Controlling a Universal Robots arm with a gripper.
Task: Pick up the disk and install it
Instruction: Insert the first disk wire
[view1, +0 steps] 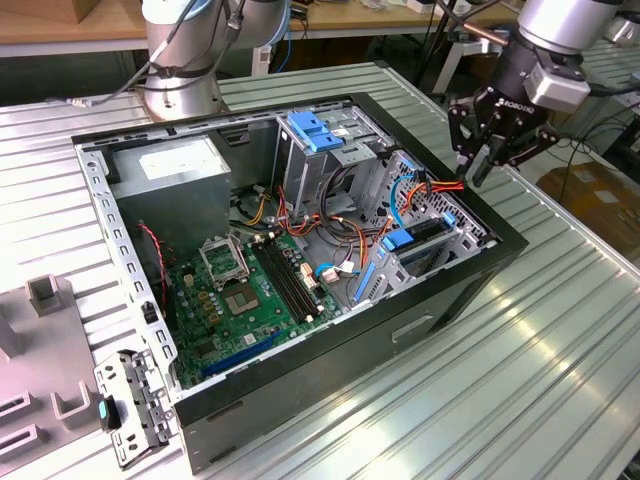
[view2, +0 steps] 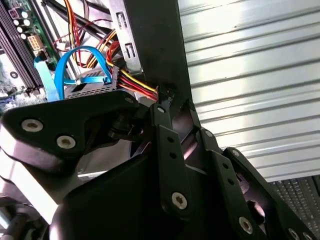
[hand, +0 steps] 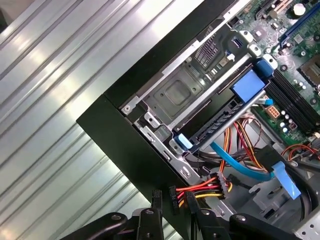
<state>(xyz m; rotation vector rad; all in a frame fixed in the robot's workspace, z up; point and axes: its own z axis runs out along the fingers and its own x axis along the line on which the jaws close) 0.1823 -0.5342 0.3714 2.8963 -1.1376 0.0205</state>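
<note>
The disk lies in the drive bay at the front corner of the open computer case, on the exterior view's right. In the first wrist view the disk shows a dark body between bright metal rails, with a blue tab at its end. My gripper hangs above the case's rim, just outside that bay and apart from the disk. Its fingers stand open over the case edge, with a black power plug on red and yellow wires showing between them in the first wrist view.
A thin blue cable loops beside the bay. The motherboard fills the case floor, with a power supply and a blue-topped cage behind. Ribbed metal table surrounds the case. A loose bracket lies at the exterior view's left.
</note>
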